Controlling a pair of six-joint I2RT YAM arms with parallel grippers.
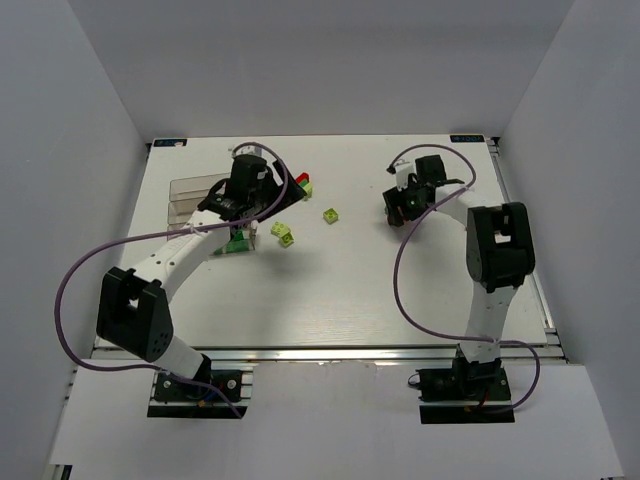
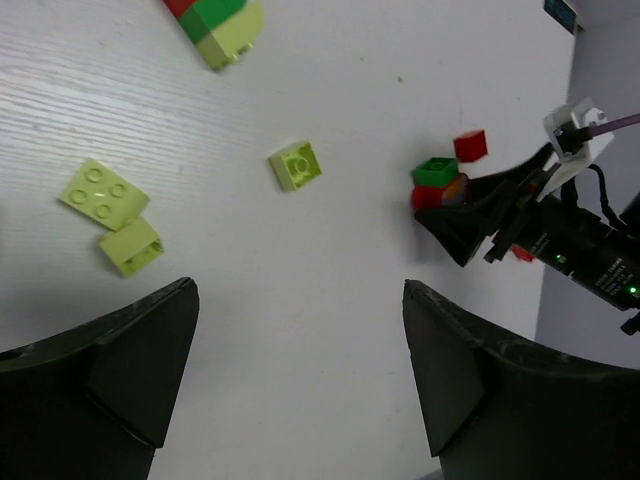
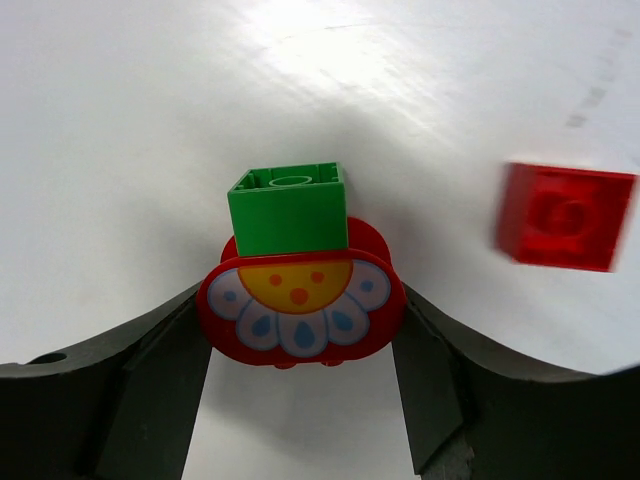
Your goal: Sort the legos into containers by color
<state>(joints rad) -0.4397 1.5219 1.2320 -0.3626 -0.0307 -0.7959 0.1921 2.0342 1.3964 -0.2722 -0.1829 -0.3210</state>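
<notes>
Writing: nothing I can read. There are two blue stickers (image 1: 170, 141) at the table's far corners, but they're too small to make out. The only print is a flower on the red flower brick (image 3: 300, 312): white petals, blue drops, orange middle.
Surface: white table (image 1: 350, 290) with a faint grain and a metal rail along the near edge.
Room: plain pale grey walls (image 1: 60, 150) on the left, right and far sides.
Right gripper (image 3: 300, 305): far right of the table. The jaws sit against both sides of the flower brick, which has a green brick (image 3: 290, 208) stacked on top. A blurry red brick (image 3: 565, 215) lies just to its right.
Left gripper (image 2: 300, 290): jaws wide with nothing between them, over bare table.
Loose legos: I see three lime bricks (image 2: 296, 165) mid-table and a red-green-lime stack (image 2: 220, 25) farther back. Green bricks are in the tray, partly under the left arm.
Tray (image 1: 185, 195): clear, at the far left, partly hidden by the left arm. I can't tell what else is in it.
</notes>
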